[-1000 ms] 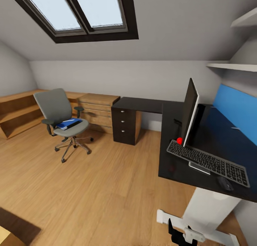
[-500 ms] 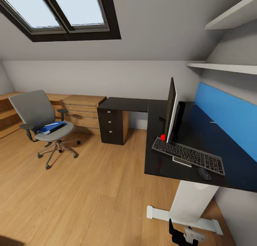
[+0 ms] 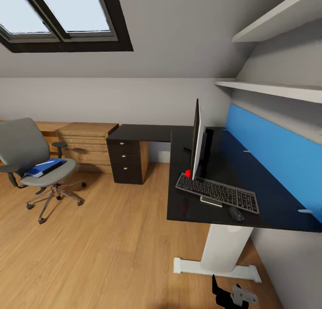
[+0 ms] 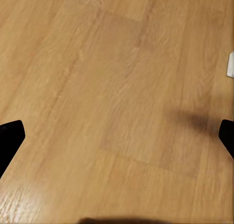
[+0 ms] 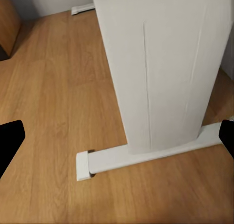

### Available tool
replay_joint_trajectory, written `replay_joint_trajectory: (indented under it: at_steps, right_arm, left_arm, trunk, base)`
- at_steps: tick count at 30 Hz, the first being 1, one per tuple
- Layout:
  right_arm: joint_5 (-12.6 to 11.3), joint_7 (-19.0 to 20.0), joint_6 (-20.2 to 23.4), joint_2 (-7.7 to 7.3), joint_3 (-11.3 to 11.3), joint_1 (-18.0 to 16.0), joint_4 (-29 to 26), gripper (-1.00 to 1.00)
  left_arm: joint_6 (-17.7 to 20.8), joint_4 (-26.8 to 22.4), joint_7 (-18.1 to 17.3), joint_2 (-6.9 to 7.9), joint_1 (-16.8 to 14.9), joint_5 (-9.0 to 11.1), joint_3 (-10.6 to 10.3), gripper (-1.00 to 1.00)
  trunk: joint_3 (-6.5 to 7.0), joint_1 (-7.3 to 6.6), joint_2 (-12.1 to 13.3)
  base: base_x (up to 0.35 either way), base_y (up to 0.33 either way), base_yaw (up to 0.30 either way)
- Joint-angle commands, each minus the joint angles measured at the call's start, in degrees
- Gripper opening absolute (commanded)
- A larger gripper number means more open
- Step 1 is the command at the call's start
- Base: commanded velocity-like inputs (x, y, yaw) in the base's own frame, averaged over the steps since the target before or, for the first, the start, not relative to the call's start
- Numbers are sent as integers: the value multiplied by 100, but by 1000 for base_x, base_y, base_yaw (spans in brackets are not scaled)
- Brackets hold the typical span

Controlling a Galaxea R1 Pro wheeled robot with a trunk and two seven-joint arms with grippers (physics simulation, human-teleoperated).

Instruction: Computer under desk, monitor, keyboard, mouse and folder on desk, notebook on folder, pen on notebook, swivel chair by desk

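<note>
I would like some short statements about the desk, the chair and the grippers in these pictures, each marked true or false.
1. The slim silver-grey keyboard lies on the black-topped desk in front of the thin black monitor. True.
2. The bright blue folder lies on the desk. False: it lies on the seat of the grey swivel chair.
3. The small dark mouse is beside the keyboard. True.
4. The right gripper holds a pen. False: it is open and empty, facing the desk's white pedestal leg.
5. The left gripper is open above the wooden floor. True.

Skylight (image 3: 58, 18) overhead; wall shelves (image 3: 273, 87) right; wooden drawer unit (image 3: 87, 143); wood floor (image 3: 103, 251).
</note>
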Motion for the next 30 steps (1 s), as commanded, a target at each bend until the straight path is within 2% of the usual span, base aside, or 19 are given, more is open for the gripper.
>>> replay_joint_trajectory:
  at_steps: [1, 10, 12, 14, 17, 19, 20, 21, 22, 23, 24, 25, 26, 27, 28, 30]
  right_arm:
    - [32, 21, -21, -1, -52, -5, 10, 100]
    - [27, -16, 11, -24, -56, -5, 7, 100]
    - [29, -29, 186, -52, -55, -5, 4, 100]
    - [21, -42, 645, -92, -61, -5, -42, 100]
    - [18, -46, 1115, -161, -67, -5, -222, 100]
    - [19, -49, 1702, -227, -69, -5, -548, 100]
    - [23, -49, 2204, -262, -69, -5, -850, 100]
    - [24, -50, 2486, -276, -67, -5, -1023, 100]
    - [30, -50, 3107, -299, -63, -5, -1396, 100]
    - [34, -50, 3437, -308, -59, -5, -1594, 100]
    - [45, -51, 4106, -321, -48, -5, -2006, 100]
    - [51, -51, 4436, -326, -43, -5, -2214, 100]
    - [62, -51, 5062, -332, -37, -5, -2641, 100]
    - [66, -51, 5351, -333, -36, -5, -2858, 100]
    - [73, -51, 5874, -334, -37, -5, -3295, 100]
    - [77, -47, 6506, -335, -45, -5, -3952, 100]
  left_arm:
    - [-21, 4, 39, 4, -3, 37, -45, 100]
    - [-7, 11, 40, 10, -3, 54, -32, 100]
    - [-4, 11, 40, 11, -3, 58, -29, 100]
    - [-3, 11, 39, 12, -3, 60, -27, 100]
    - [-3, 11, 39, 12, -3, 60, -26, 100]
    - [-5, 11, 39, 13, -3, 61, -26, 100]
    - [-4, 11, 39, 13, -3, 61, -26, 100]
    - [-2, 11, 39, 13, -3, 61, -25, 100]
    - [-1, 11, 39, 13, -3, 61, -25, 100]
    - [-2, 11, 39, 13, -3, 61, -25, 100]
    - [-3, 11, 42, 13, -3, 61, -25, 100]
    - [-4, 11, 44, 13, -3, 63, -25, 100]
    - [-5, 11, 45, 13, -3, 64, -25, 100]
    - [-5, 11, 46, 13, -3, 65, -24, 100]
    - [-5, 11, 47, 13, -3, 67, -21, 100]
    - [-6, 11, 47, 13, -3, 68, -19, 100]
  trunk:
    - [13, -23, 39]
    - [175, -221, 400]
    - [211, -265, 480]
    - [246, -309, 560]
    - [300, -374, 680]
    - [336, -418, 761]
    - [354, -440, 801]
    - [372, -462, 841]
    - [390, -484, 881]
    - [408, -506, 921]
    - [426, -528, 961]
    - [444, -550, 1001]
    - [462, -572, 1041]
    - [480, -594, 1081]
    - [498, -616, 1122]
    - [534, -660, 1202]
  base:
    - [0, 0, -45]
    - [0, 0, -12]
    - [0, 0, -1]
    - [0, 0, 0]
    - [0, 0, 0]
    - [0, 0, 0]
    - [0, 0, 0]
    - [0, 0, 0]
    - [0, 0, 0]
    - [0, 0, 0]
    - [0, 0, 0]
    - [0, 0, 0]
    - [0, 0, 0]
    - [0, 0, 0]
    - [0, 0, 0]
    - [0, 0, 0]
